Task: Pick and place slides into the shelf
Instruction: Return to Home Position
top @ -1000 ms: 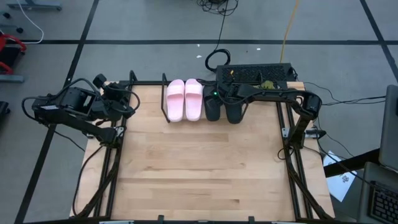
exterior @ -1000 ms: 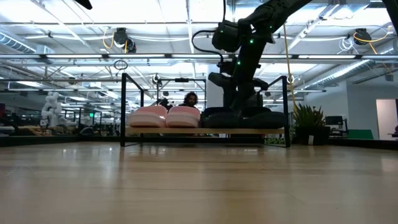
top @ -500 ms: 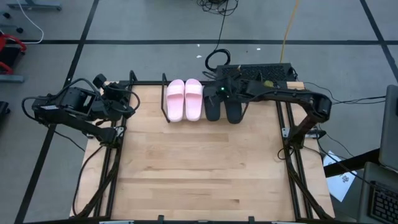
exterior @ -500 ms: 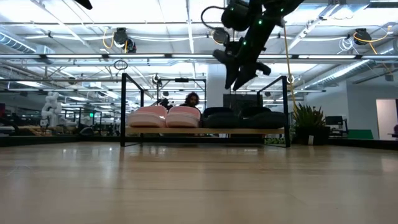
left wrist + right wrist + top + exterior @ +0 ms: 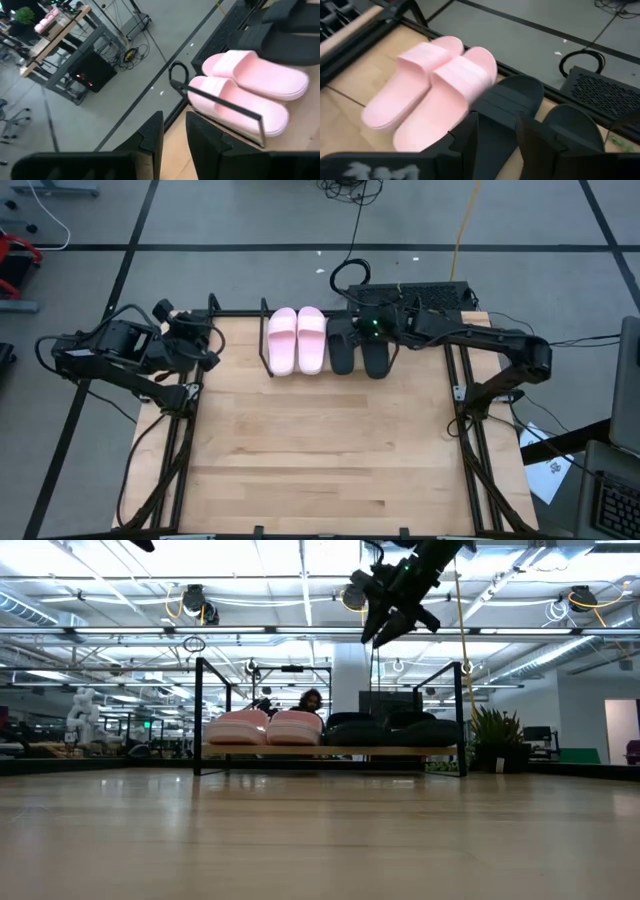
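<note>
The light wooden desk (image 5: 300,450) is crossed by neither arm at its near part. At its left side, the left gripper (image 5: 175,117) is held well apart from the slides. Its dark fingers (image 5: 152,137) are parted by a narrow gap and nothing is pinched between them. Past them, the two pale pink open-toe slides (image 5: 250,85) are seen further off.

At the desk's far edge, the low shelf of thin black rods with a light wood board (image 5: 330,751) is set. All four slides are lined up on its board, side by side. The pink pair is placed toward the left arm and the two black open-toe slides (image 5: 360,348) toward the right arm.

The right gripper (image 5: 496,117) is held high above the black pair, clear of it. Its fingers (image 5: 465,137) are spread and empty, and one black slide is framed in the gap between them, untouched.

Far behind the shelf, a person (image 5: 310,700) is partly visible in the room.
</note>
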